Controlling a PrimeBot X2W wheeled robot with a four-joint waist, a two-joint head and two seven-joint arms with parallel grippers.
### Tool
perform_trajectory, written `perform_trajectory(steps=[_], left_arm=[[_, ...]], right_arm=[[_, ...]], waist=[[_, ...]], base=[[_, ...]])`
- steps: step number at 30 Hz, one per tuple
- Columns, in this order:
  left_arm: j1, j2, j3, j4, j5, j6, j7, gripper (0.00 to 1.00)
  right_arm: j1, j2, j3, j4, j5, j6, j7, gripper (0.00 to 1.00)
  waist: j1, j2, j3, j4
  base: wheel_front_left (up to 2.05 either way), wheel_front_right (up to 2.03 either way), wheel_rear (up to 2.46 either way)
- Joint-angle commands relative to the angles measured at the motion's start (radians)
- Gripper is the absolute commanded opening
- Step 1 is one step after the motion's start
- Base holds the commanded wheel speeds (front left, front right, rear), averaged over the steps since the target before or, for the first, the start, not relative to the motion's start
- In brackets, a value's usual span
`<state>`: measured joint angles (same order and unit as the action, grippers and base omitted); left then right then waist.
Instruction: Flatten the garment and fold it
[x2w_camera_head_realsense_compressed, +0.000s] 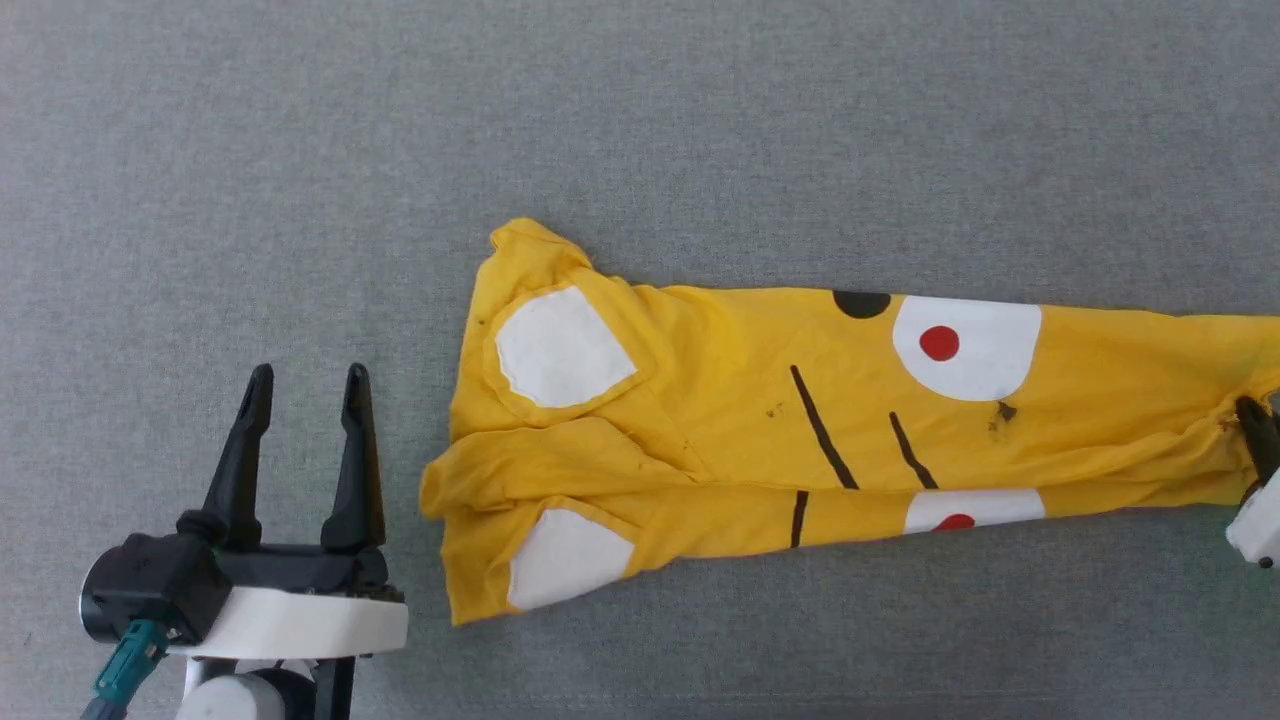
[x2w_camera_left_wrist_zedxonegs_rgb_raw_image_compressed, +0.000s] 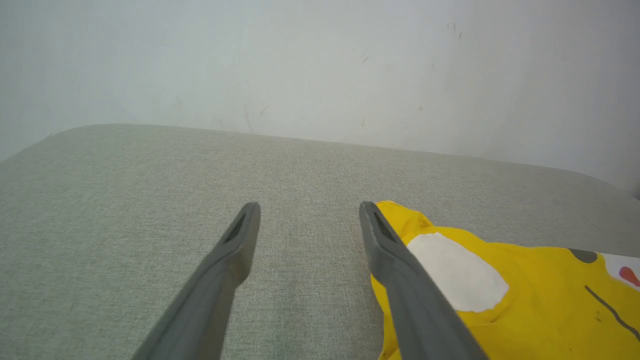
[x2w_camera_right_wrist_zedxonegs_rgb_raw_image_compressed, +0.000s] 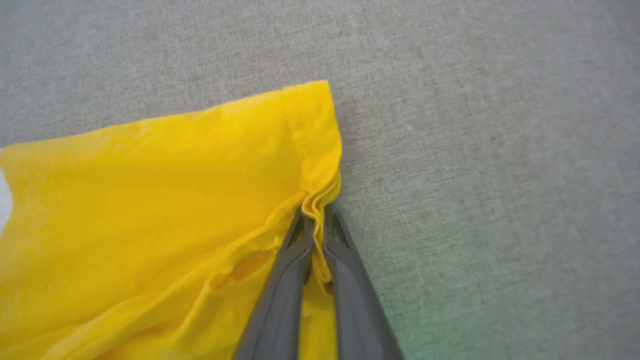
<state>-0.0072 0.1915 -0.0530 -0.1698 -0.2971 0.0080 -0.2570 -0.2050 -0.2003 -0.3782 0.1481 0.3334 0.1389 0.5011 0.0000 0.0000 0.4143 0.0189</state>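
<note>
The garment (x2w_camera_head_realsense_compressed: 760, 420) is a bright yellow T-shirt with white patches, black stripes and red dots. It lies folded lengthwise across the grey surface, running from the middle to the right edge of the head view. My right gripper (x2w_camera_right_wrist_zedxonegs_rgb_raw_image_compressed: 316, 216) is shut on the bunched hem of the garment (x2w_camera_right_wrist_zedxonegs_rgb_raw_image_compressed: 150, 200), and it shows at the far right of the head view (x2w_camera_head_realsense_compressed: 1255, 425). My left gripper (x2w_camera_head_realsense_compressed: 305, 385) stands open just left of the garment's sleeve end, touching nothing. In the left wrist view the open left gripper (x2w_camera_left_wrist_zedxonegs_rgb_raw_image_compressed: 309, 215) has the garment (x2w_camera_left_wrist_zedxonegs_rgb_raw_image_compressed: 525, 300) beside its right finger.
A grey fabric surface (x2w_camera_head_realsense_compressed: 640, 130) spreads under everything. In the left wrist view its rounded far edge (x2w_camera_left_wrist_zedxonegs_rgb_raw_image_compressed: 300, 137) meets a pale wall (x2w_camera_left_wrist_zedxonegs_rgb_raw_image_compressed: 320, 65).
</note>
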Motion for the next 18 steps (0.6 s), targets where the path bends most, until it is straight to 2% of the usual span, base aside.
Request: perform_trajectory(steps=[1, 12, 18], left_arm=[[-0.016, -0.007, 0.007, 0.010, 0.012, -0.011, -0.005, 1.00], [0.004, -0.006, -0.010, 0.067, 0.068, -0.022, -0.005, 1.00], [0.014, -0.003, -0.019, 0.101, 0.085, -0.017, -0.005, 1.00]], right_arm=[[-0.002, -0.010, -0.022, 0.031, -0.022, -0.008, 0.012, 0.00], [-0.026, -0.093, -0.184, 0.074, -0.115, -0.008, -0.016, 0.00], [-0.029, -0.091, -0.176, 0.065, -0.120, -0.008, -0.020, 0.00]], waist=[[0.0000, 0.0000, -0.012, -0.005], [0.0000, 0.0000, -0.079, -0.012], [0.0000, 0.0000, -0.115, -0.015]], base=[[0.00, 0.00, 0.00], [0.00, 0.00, 0.00], [0.00, 0.00, 0.00]])
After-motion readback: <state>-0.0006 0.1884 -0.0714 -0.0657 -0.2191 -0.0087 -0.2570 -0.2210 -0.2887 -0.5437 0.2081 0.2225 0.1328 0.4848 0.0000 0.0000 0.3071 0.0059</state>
